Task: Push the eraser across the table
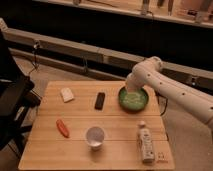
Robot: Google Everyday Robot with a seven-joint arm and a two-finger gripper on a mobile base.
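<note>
The eraser (100,100) is a small flat black bar lying on the light-wood table (75,145), near the far edge at the middle. A green bowl (134,99) stands just right of it. My white arm reaches in from the right, and my gripper (131,90) hangs over the bowl's far left rim, about a bowl's width right of the eraser and apart from it.
A white block (66,94) lies at the far left. An orange carrot-like piece (62,128) lies at the left front. A clear cup (95,137) stands at the front middle. A white bottle (145,142) lies at the front right. A dark chair (10,107) stands left of the table.
</note>
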